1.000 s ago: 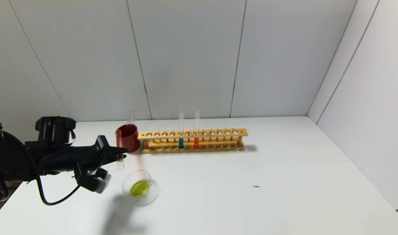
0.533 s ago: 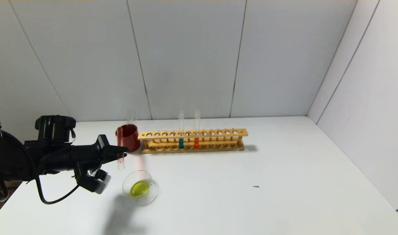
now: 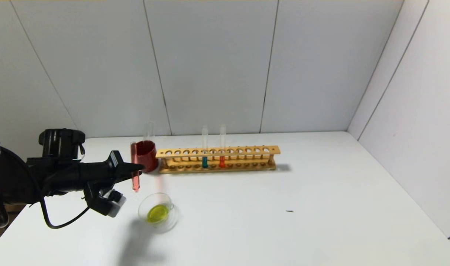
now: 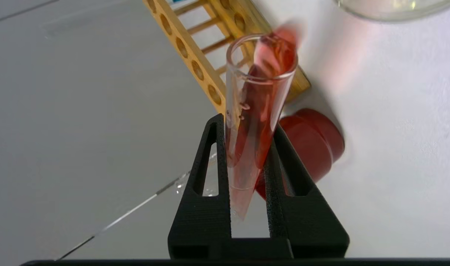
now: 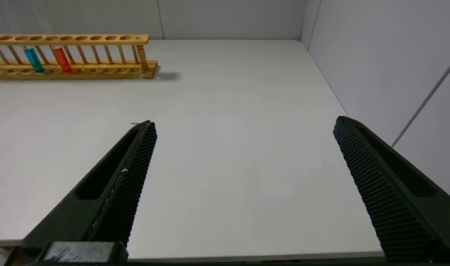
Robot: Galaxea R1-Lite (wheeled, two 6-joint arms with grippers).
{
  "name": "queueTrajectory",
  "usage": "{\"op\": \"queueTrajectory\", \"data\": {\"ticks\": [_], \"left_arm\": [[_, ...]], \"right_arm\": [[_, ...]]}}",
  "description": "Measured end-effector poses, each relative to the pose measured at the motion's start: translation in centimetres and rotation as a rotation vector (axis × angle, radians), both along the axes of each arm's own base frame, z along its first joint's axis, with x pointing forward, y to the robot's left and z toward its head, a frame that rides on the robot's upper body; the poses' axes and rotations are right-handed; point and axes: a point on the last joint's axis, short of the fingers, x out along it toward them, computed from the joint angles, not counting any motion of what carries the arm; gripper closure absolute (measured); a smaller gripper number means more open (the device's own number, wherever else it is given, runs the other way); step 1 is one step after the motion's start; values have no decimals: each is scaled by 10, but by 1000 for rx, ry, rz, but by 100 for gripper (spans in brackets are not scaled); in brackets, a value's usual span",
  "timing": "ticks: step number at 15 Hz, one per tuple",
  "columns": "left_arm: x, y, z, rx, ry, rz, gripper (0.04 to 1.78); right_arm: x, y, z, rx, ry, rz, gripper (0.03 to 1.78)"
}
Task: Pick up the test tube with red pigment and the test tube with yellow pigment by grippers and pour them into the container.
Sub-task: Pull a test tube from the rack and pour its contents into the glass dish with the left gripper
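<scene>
At the table's left, just beside the dark red cup: test tube with red pigment, held tipped, mouth down, above the surface, clamped between the fingers of the left gripper, arm reaching in level from the left. Container, clear dish holding yellow liquid, near and in front of the tube. Right gripper, fingers spread wide, empty, over bare table. Wooden rack holding teal and red-orange tubes. No legible writing. White table, grey panelled walls.
</scene>
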Motion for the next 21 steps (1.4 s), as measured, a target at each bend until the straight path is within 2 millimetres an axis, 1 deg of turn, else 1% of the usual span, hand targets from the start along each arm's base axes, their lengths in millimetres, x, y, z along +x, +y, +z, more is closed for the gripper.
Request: {"op": "queueTrajectory", "data": {"ticks": [11, 21], "left_arm": [[2, -6, -2, 5, 1, -15, 151], [2, -15, 3, 42, -87, -69, 151]], "right_arm": [[0, 0, 0, 0, 0, 0, 6], [0, 0, 0, 0, 0, 0, 6]]}}
